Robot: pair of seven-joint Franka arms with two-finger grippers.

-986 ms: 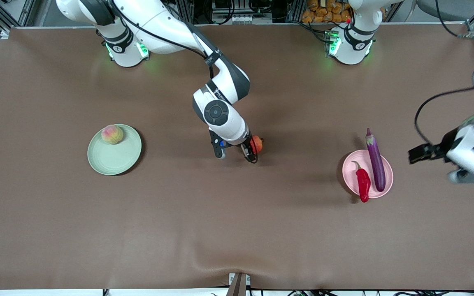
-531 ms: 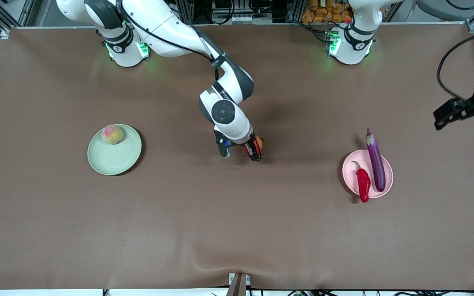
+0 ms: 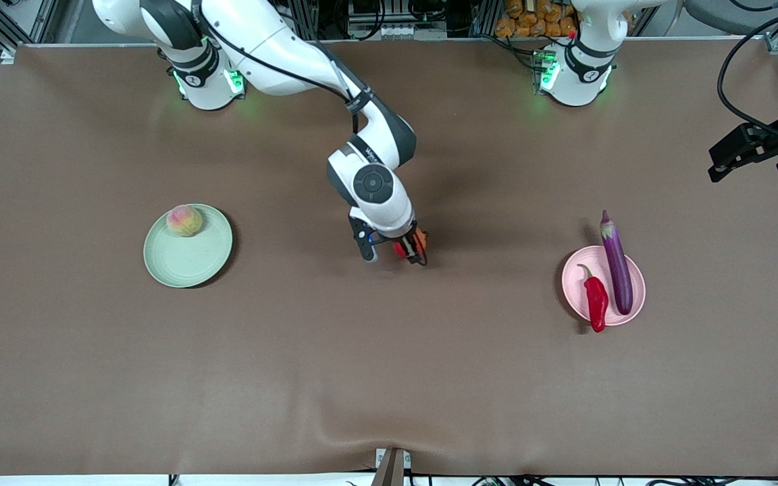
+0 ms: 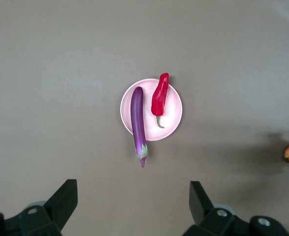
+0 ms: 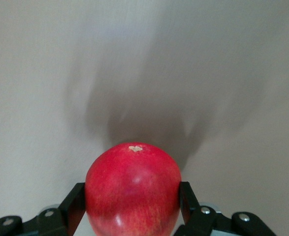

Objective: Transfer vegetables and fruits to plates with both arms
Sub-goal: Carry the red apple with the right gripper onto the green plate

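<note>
Closing in on the finish, three of the four pieces look home already: the peach (image 3: 184, 221) sits on the green plate (image 3: 190, 263) toward the right arm's end of the table, and the eggplant (image 3: 616, 262) and the chili pepper (image 3: 595, 299) lie side by side on the pink plate (image 3: 635, 287) toward the left arm's end, the eggplant's stem end poking out over the rim. Only the red apple (image 3: 418, 240) is left, at mid-table between the two plates, and the right gripper (image 3: 392, 251) is down on it, fingers (image 5: 186, 196) pressed against both flanks of the fruit, which seems to be just off the table. The left gripper (image 3: 743, 150) waits high over the table's edge at its own end, spread wide and holding nothing. By my reckoning a carry to the green plate, next to the peach, would wrap this up.
</note>
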